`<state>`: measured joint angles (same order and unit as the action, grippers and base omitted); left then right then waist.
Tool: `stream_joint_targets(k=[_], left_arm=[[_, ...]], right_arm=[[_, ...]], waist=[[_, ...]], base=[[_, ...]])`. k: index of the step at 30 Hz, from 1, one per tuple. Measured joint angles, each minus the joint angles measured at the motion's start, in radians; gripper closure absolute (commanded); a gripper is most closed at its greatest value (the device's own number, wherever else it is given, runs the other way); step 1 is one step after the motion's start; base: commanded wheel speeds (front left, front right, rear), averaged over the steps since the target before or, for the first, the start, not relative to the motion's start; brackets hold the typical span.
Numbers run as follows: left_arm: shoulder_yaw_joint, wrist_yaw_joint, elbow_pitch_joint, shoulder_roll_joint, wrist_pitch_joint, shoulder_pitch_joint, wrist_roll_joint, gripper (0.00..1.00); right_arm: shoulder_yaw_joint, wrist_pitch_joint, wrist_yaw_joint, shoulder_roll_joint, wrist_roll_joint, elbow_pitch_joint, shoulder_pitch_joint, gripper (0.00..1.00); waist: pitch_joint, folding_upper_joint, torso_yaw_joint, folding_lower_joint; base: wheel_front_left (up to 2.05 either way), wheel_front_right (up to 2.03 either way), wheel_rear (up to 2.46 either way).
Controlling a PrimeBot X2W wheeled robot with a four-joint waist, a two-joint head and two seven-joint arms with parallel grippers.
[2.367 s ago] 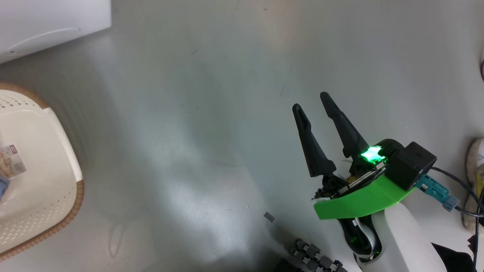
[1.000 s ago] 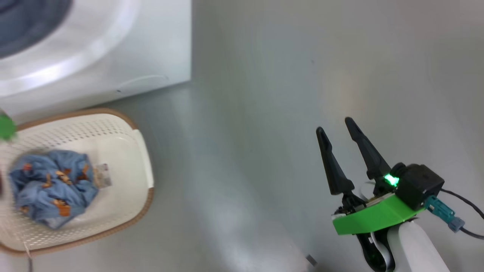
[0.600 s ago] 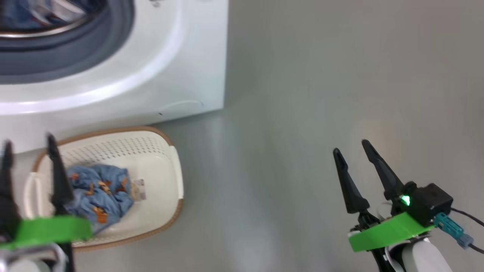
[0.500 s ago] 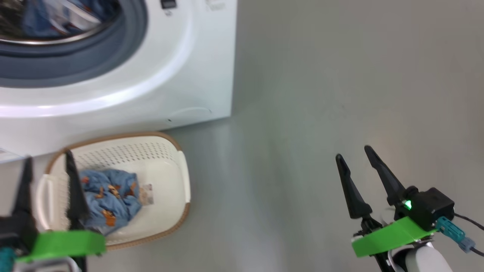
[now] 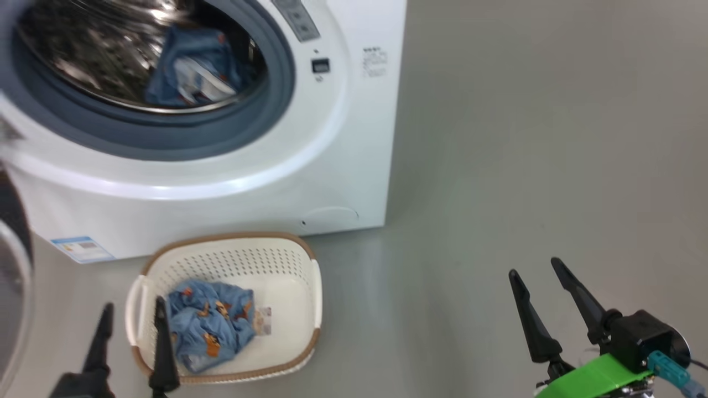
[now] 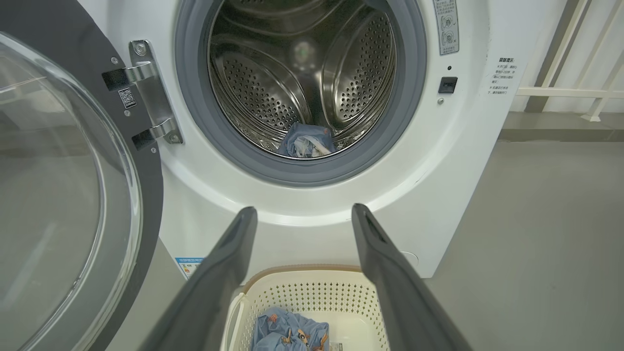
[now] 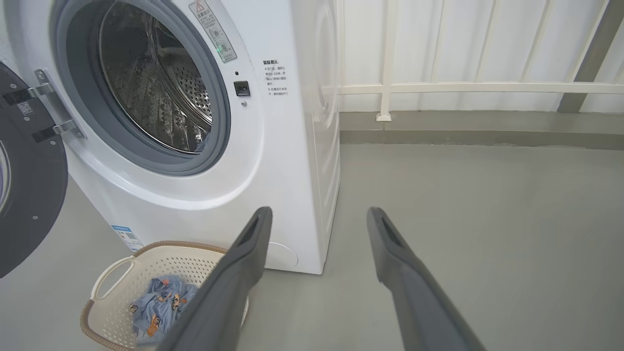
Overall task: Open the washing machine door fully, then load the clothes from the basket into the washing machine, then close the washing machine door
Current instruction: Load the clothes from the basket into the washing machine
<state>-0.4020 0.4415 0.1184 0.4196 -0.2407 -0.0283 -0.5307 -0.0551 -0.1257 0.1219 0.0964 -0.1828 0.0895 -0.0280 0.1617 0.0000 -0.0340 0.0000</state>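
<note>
A white railing [image 7: 463, 87] borders the bare grey floor [image 7: 487, 204].

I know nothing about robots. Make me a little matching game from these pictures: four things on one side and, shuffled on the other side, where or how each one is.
Things:
1. washing machine door
2. basket
3. right gripper
4. drum

States:
A. steel, one blue garment lying inside
B. open, holding nothing, above the floor
C. swung wide open
D. on the floor, bear-print clothes inside

Pairs: 1-C, 2-D, 3-B, 4-A.
</note>
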Motion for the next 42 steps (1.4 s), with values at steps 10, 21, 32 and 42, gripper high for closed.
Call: stream_joint_targets(k=[10, 21, 32, 42], left_arm=[[-0.026, -0.025, -0.041, -0.024, -0.009, -0.019, 0.007, 0.0], [-0.023, -0.051, -0.061, -0.029, -0.009, -0.047, 0.01, 0.0], [-0.021, -0.058, -0.061, -0.028, -0.009, -0.055, 0.01, 0.0], [-0.022, -0.059, -0.065, -0.028, -0.009, -0.055, 0.01, 0.0]], right_arm=[[0.032, 0.046, 0.0, -0.001, 0.03, 0.058, -0.068, 0.0], [0.043, 0.063, 0.0, -0.021, 0.031, 0.075, -0.121, 0.0], [0.046, 0.063, 0.0, -0.033, 0.033, 0.077, -0.134, 0.0], [0.046, 0.063, 0.0, -0.036, 0.033, 0.076, -0.134, 0.0]], waist=[[-0.097, 0.0, 0.045, 0.0], [-0.162, 0.0, 0.048, 0.0], [-0.172, 0.0, 0.048, 0.0], [-0.172, -0.0001, 0.05, 0.0]], base=[[0.0, 0.0, 0.0], [0.0, 0.0, 0.0], [0.0, 0.0, 0.0], [0.0, 0.0, 0.0]])
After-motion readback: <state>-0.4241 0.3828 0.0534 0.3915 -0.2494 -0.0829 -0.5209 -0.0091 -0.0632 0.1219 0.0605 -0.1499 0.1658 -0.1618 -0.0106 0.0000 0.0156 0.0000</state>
